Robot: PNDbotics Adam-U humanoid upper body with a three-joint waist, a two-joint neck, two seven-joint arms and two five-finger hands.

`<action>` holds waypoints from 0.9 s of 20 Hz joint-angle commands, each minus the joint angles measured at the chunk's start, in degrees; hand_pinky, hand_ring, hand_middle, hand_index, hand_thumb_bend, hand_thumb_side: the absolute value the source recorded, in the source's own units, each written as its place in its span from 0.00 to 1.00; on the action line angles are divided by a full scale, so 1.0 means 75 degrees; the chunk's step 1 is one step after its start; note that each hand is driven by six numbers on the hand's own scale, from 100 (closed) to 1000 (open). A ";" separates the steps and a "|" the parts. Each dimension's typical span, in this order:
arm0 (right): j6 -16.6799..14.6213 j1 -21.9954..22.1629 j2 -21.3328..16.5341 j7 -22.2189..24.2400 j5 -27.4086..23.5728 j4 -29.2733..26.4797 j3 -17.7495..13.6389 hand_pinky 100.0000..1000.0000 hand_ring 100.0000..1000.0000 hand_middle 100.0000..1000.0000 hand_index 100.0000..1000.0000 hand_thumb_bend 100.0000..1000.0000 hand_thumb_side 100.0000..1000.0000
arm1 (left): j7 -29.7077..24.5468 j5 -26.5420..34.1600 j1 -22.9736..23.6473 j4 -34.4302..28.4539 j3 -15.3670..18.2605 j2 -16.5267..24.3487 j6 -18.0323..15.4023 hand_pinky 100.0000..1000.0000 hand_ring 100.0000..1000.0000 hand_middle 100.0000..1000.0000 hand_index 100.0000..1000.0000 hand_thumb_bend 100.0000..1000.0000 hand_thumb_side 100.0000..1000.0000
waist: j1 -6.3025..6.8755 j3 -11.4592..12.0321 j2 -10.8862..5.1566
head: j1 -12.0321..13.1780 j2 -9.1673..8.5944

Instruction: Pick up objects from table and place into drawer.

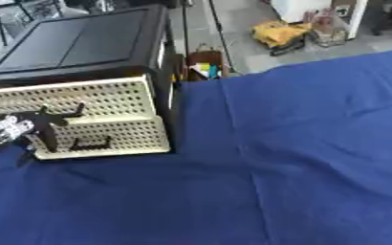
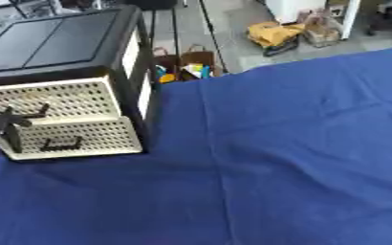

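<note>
- Left hand point(image 1: 19, 128) at the left edge of the frame, just in front of the drawer fronts, black with a silver wrist part; fingers point(image 1: 50, 135) spread and mostly straight, one reaching up-right toward the upper drawer, one hanging down over the lower drawer.
- Nothing visibly held in that hand; contact with the drawer face cannot be told.
- Right hand in neither view.
- Cabinet point(image 1: 82, 43) in the upper left of the frame, black frame and dark flat top, standing on the blue cloth.
- Upper drawer point(image 1: 74, 98), cream and perforated, long axis running left to right, front facing the lower edge of the frame.
- Lower drawer point(image 1: 115, 136), same cream perforated front, sitting a little further toward the viewer than the upper one, with a dark handle point(image 1: 91, 143) low on its face.
- Inside of either drawer hidden from both views.
- Blue cloth point(image 1: 299, 158) filling the lower and right parts of the frame, creased in long folds.
- No loose object to be made out on the cloth.
- Beyond the far edge, a brown bag point(image 2: 191, 64) with coloured contents beside the cabinet, and a yellow thing point(image 1: 279, 34) on the floor at the upper right.
</note>
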 commanded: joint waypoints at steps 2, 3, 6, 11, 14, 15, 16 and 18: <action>-0.0003 -0.0144 -0.0113 0.0021 0.0061 -0.0105 -0.0052 0.68 0.67 0.48 0.61 0.00 0.86 | -0.0077 0.0103 -0.0170 0.0068 0.0165 0.0196 -0.0025 0.13 0.54 0.64 0.84 0.00 1.00 | -0.0026 -0.0015 -0.0105 | 0.0037 -0.0113; -0.0001 -0.0147 -0.0111 0.0020 0.0061 -0.0105 -0.0054 0.68 0.67 0.48 0.61 0.00 0.86 | -0.0104 0.0114 -0.0185 0.0085 0.0161 0.0191 -0.0026 0.13 0.54 0.64 0.84 0.00 1.00 | -0.0023 -0.0024 -0.0101 | 0.0046 -0.0117; 0.0001 -0.0138 -0.0110 0.0015 0.0063 -0.0105 -0.0061 0.68 0.67 0.48 0.61 0.00 0.86 | -0.0194 0.0139 -0.0198 0.0098 0.0145 0.0177 -0.0028 0.13 0.54 0.64 0.85 0.00 1.00 | -0.0029 -0.0031 -0.0098 | 0.0054 -0.0112; 0.0017 -0.0084 -0.0112 0.0011 0.0069 -0.0105 -0.0071 0.68 0.67 0.48 0.61 0.00 0.86 | -0.0551 0.0109 -0.0041 -0.0237 0.0102 0.0207 -0.0036 0.12 0.51 0.60 0.86 0.00 1.00 | -0.0052 0.0044 -0.0142 | 0.0017 -0.0045; 0.0033 -0.0051 -0.0107 0.0008 0.0069 -0.0105 -0.0076 0.68 0.67 0.48 0.61 0.00 0.86 | -0.0744 -0.0017 0.0093 -0.0585 0.0116 0.0250 0.0012 0.12 0.50 0.59 0.85 0.00 1.00 | -0.0065 0.0082 -0.0185 | 0.0000 -0.0018; 0.0037 -0.0039 -0.0109 -0.0002 0.0069 -0.0105 -0.0083 0.68 0.67 0.48 0.61 0.00 0.86 | -0.0805 -0.0065 0.0141 -0.0685 0.0113 0.0268 0.0036 0.12 0.51 0.60 0.85 0.00 1.00 | -0.0074 0.0092 -0.0202 | -0.0004 -0.0011; 0.0040 -0.0029 -0.0110 -0.0012 0.0069 -0.0105 -0.0089 0.68 0.67 0.49 0.61 0.00 0.86 | -0.0868 -0.0114 0.0186 -0.0776 0.0112 0.0279 0.0066 0.12 0.51 0.60 0.85 0.00 1.00 | -0.0080 0.0099 -0.0217 | -0.0007 -0.0004; 0.0045 -0.0014 -0.0109 -0.0029 0.0068 -0.0105 -0.0093 0.68 0.67 0.49 0.61 0.00 0.86 | -0.1027 -0.0200 0.0277 -0.0947 0.0104 0.0286 0.0128 0.12 0.51 0.60 0.86 0.00 1.00 | -0.0095 0.0114 -0.0244 | -0.0018 0.0006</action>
